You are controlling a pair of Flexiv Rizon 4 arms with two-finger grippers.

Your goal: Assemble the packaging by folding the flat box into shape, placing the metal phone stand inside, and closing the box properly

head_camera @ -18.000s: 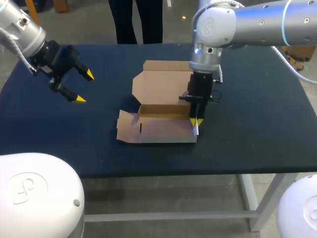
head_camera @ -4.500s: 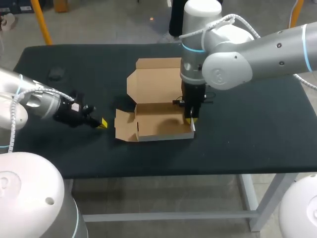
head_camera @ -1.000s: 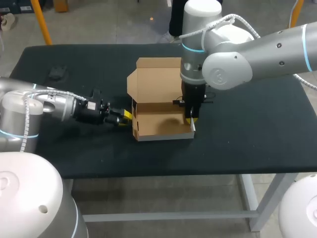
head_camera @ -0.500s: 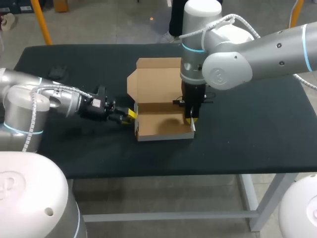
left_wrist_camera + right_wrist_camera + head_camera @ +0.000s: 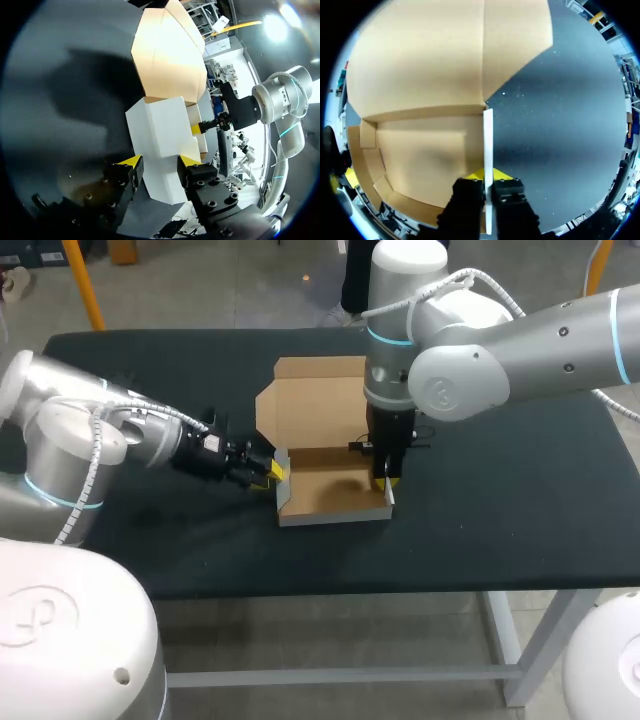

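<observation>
Right pincer (image 5: 488, 176) clenched on box (image 5: 330, 495) right wall | left pincer (image 5: 160, 161) released, fingers flanking its upright left flap

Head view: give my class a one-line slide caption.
Left gripper against one side of the half-folded cardboard box; right gripper pinching the opposite side.

Right gripper (image 5: 388, 482) tips are visible on either side of the box (image 5: 330, 498) wall. Box interior is blocked by the raised flap (image 5: 160, 135) in left wrist view. Lid (image 5: 420, 60) is clipped at both wrist-view rims.
</observation>
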